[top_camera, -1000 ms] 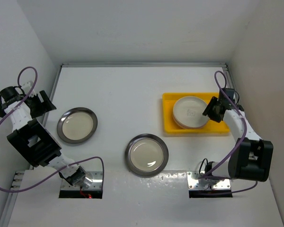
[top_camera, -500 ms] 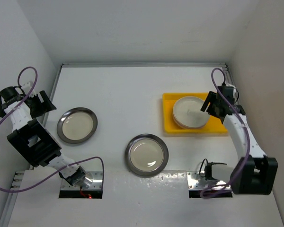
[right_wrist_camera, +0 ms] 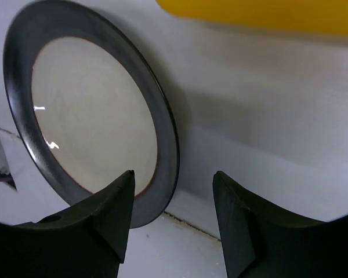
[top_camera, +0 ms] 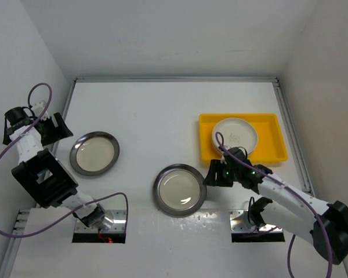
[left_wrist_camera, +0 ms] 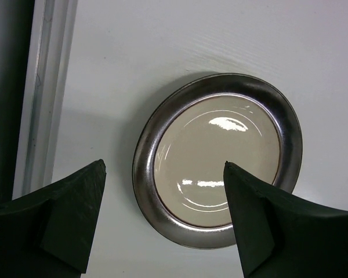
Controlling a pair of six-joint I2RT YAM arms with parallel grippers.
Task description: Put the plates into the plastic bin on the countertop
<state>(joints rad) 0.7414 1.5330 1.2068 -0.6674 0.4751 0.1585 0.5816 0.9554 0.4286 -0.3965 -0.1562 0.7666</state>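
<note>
Showing white countertop (top_camera: 162,110) (white walls (top_camera: 162,40) around) | left fingers (left_wrist_camera: 64,220), right fingers (right_wrist_camera: 98,220): spread, empty

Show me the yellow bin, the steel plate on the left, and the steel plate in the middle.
yellow bin (top_camera: 271,139): top view, bare floor at its right end.
left steel plate (top_camera: 94,153): top view, its pale centre.
middle steel plate (top_camera: 180,190): top view, its pale centre.

Plain white walls (top_camera: 162,35) all around
</note>
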